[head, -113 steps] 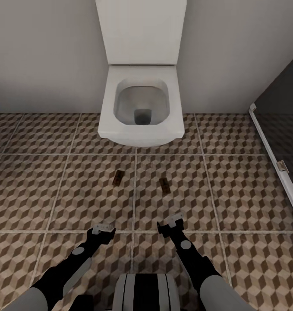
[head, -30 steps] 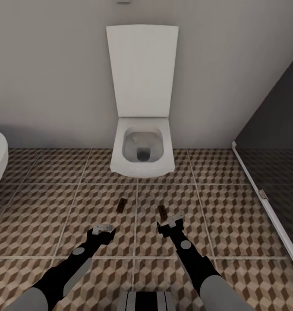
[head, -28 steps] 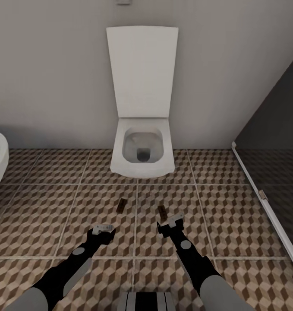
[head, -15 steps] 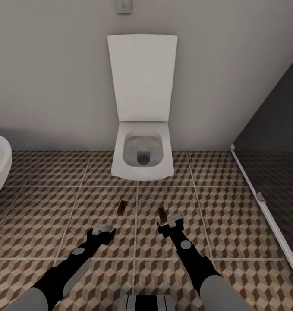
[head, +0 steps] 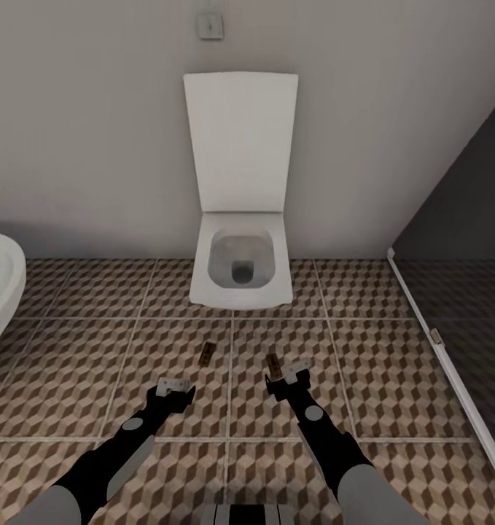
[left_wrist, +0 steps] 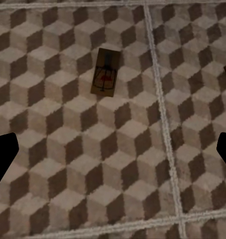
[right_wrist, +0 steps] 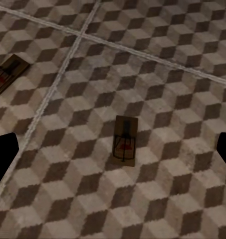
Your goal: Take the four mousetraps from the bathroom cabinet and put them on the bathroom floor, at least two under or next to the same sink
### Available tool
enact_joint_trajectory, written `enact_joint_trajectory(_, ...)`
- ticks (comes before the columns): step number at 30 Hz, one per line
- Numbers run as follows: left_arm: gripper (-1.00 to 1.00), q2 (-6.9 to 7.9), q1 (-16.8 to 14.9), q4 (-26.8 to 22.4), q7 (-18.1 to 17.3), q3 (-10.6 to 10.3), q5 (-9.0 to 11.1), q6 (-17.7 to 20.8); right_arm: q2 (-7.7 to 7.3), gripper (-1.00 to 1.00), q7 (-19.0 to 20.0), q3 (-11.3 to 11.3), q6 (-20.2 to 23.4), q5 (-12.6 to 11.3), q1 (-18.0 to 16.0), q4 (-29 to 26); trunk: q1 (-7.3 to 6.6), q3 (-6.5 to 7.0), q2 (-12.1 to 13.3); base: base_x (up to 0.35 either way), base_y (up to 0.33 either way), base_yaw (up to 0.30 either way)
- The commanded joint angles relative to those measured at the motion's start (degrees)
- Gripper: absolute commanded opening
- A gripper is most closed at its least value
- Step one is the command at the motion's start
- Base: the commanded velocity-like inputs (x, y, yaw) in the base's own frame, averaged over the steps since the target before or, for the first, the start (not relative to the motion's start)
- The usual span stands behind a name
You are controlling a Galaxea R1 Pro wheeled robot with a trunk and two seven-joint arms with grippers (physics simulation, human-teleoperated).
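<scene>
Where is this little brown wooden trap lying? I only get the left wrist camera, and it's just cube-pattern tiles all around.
Observer: In the head view, the small flat brown wooden mousetrap lies on the floor in front of a white square toilet with its lid up.
Operator: Is the other arm doing anything?
Observer: The right gripper hangs open, just behind a second brown wooden mousetrap.
Operator: Is a sink close?
Observer: A white rounded fixture shows at the head view's far left edge, but I cannot tell what it is.
</scene>
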Motion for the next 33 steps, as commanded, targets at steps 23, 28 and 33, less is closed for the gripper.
enact_joint_trajectory(23,1.0,0.1,-0.1,0.0,0.5,-0.4,0.5,0.0,0.02,1.0,0.0,-0.1,-0.1,0.4,0.0,0.0,-5.06,4.1,9.2,0.0,0.0,0.0)
enact_joint_trajectory(28,1.0,0.04,-0.1,0.0,0.5,-0.4,0.5,0.0,0.02,1.0,0.0,-0.1,-0.1,0.4,0.0,0.0,-6.16,5.0,11.2,0.0,0.0,0.0)
enact_joint_trajectory(33,1.0,0.01,-0.1,0.0,0.5,-0.4,0.5,0.0,0.02,1.0,0.0,-0.1,-0.1,0.4,0.0,0.0,-7.26,5.9,13.2,0.0,0.0,0.0)
